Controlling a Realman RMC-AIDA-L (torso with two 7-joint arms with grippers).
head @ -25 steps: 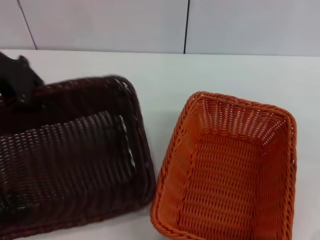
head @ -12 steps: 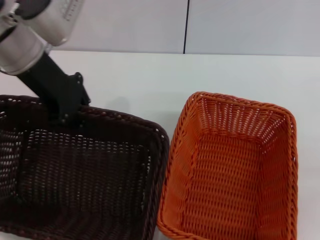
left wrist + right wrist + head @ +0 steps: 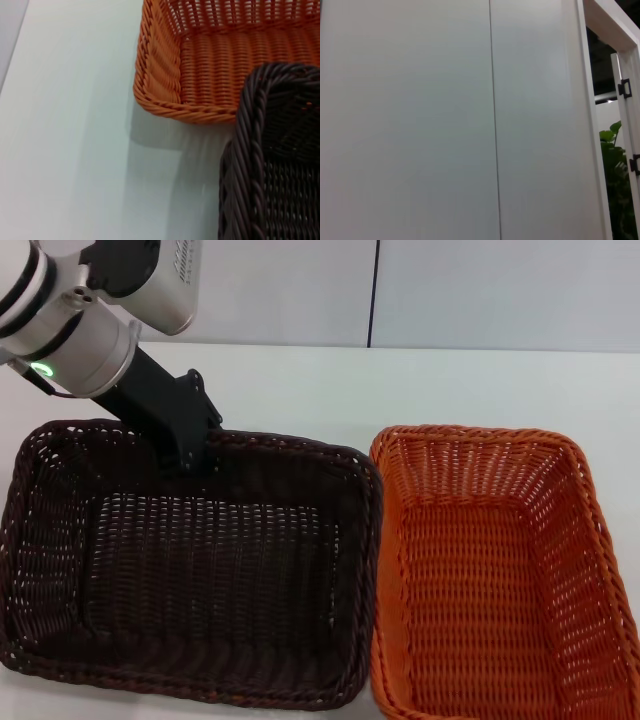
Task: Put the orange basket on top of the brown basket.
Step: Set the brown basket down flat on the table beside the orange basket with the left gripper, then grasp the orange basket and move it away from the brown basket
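No legible text, label, brand, number or sign appears in any view. The left arm housing [image 3: 150,275] carries faint dark markings near its upper edge, too indistinct to read. A green indicator light [image 3: 41,368] is lit on it.

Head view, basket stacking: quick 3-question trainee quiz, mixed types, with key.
1. True or false: the orange basket already sits on top of the brown basket.
2. Where is the left gripper?
A. at the brown basket's far rim
B. inside the orange basket
C. on the bare table
3. Fill in: the right gripper is ____ in the head view.

Key
1. False; the baskets sit side by side on the table, the orange one on the robot's right.
2. A
3. absent; its wrist camera sees a wall and an opening with a green plant.
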